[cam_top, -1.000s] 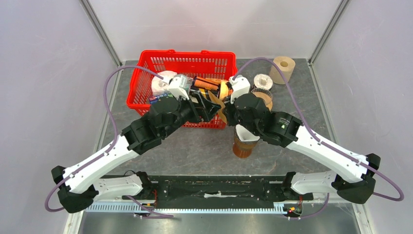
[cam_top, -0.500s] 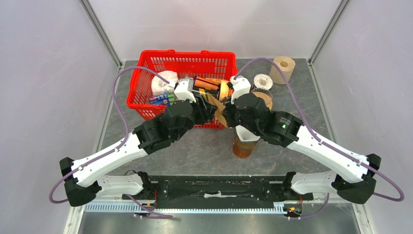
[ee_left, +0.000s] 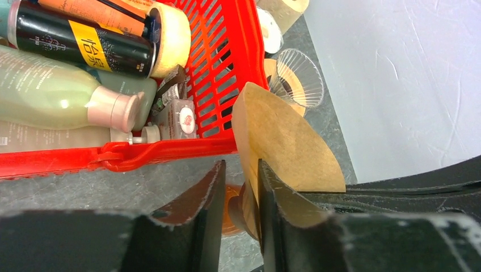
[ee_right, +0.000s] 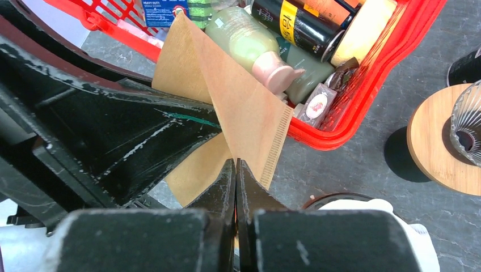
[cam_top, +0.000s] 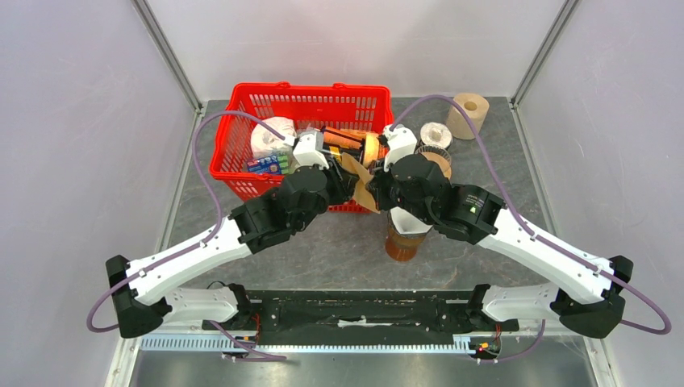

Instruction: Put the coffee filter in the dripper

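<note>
Matt brown paper coffee filter (ee_left: 283, 141); glossy red plastic basket (ee_left: 227, 68).

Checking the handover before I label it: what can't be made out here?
- Top view: coffee filter mostly hidden by left arm and right arm.
- Left wrist view: whether the filter sits between the left gripper fingers; one finger covers its edge.
- Right wrist view: dripper cut off by the right edge.

Left white-and-black arm (cam_top: 202, 250) and right white-and-black arm (cam_top: 532, 242) extended forward, converging at centre. Left black two-finger gripper (ee_left: 240, 170) narrowly parted. Right black two-finger gripper (ee_right: 234, 164) pinched onto brown paper coffee filter (ee_right: 244, 113).
</note>
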